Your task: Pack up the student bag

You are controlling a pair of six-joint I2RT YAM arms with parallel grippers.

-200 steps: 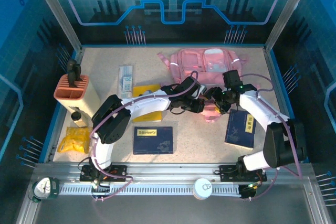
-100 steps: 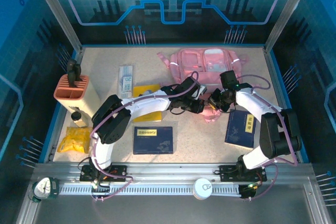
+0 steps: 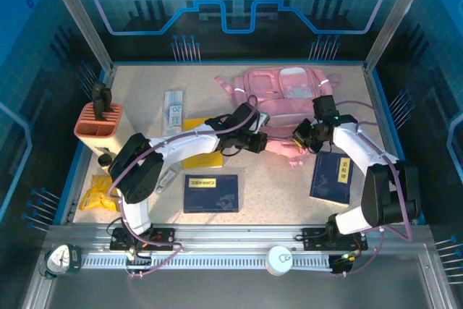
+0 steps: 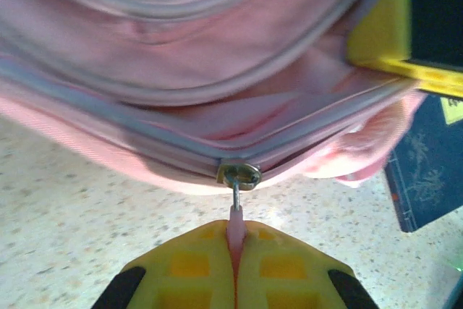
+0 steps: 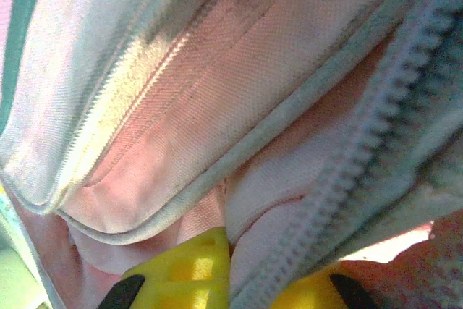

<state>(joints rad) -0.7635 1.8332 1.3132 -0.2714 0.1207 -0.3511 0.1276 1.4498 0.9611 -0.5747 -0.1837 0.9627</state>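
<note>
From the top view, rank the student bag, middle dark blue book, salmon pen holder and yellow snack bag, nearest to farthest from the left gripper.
1. student bag: touching; the left gripper is shut on its zipper pull.
2. middle dark blue book: nearer the robot, slightly left.
3. salmon pen holder and yellow snack bag: both at the far left; too close to call.

I'm dragging my left gripper (image 4: 235, 235) leftward, pulling the thin pink zipper tab (image 4: 235, 216) of the large soft pink backpack (image 3: 278, 88); my right gripper (image 5: 239, 265) is now clamping its fabric.
</note>
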